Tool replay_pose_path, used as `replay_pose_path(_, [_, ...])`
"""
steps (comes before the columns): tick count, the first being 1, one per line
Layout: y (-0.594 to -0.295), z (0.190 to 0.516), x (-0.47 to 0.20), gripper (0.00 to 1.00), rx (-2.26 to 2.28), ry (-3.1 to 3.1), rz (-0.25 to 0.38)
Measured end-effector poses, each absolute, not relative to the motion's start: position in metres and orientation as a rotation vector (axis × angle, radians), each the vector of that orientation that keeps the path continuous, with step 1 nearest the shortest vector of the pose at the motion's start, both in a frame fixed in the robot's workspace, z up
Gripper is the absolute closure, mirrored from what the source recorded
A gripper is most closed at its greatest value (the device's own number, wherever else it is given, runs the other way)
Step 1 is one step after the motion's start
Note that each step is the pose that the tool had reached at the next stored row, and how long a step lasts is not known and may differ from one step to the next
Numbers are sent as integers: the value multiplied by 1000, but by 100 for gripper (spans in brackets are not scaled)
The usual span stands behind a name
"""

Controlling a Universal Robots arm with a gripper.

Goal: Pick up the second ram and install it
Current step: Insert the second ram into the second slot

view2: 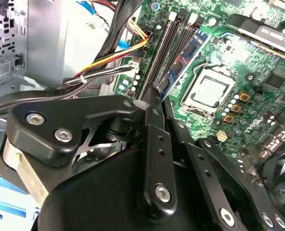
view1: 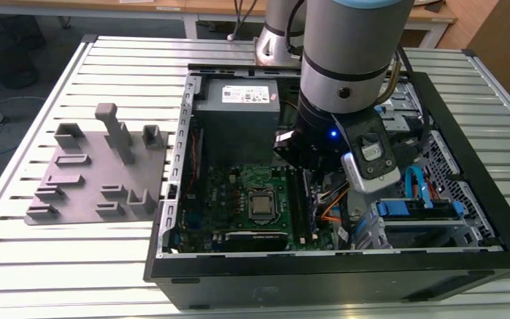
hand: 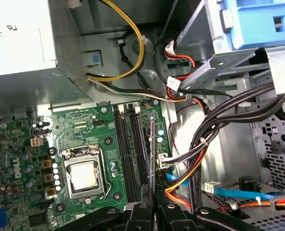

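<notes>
Second ram: thin blue-green stick, seen edge-on in the first wrist view. Its near end sits between the two black fingers of the pincer, which is clamped on it. In the second wrist view the stick's face shows, with dark chips along it, and it runs away from the fingertip.

The stick lies lengthwise along the bank of long black slots on the green motherboard. The two wrist views put it on opposite sides of the bank, so it looks raised over the slots. Cannot tell if it touches a slot.

The processor socket is just beside the slots on one side. A bundle of black, yellow and orange cables is on the other side. The grey power supply is at the board's far end in the exterior view.

The arm comes down into the open black computer case, with its wrist over the slot area. A blue drive cage is at the exterior view's right inside the case.

The case rests on a slatted metal worktop. A grey holder plate with upright posts lies on the worktop at the exterior view's left, just beside the case.
</notes>
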State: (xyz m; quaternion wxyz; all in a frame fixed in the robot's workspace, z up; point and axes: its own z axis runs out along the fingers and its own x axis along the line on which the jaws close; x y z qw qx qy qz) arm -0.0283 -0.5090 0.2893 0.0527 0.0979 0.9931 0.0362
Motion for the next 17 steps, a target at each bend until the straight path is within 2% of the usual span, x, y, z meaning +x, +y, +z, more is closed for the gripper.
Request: replay_pose_path(17, [-509,289,-28,86,486,2991,100])
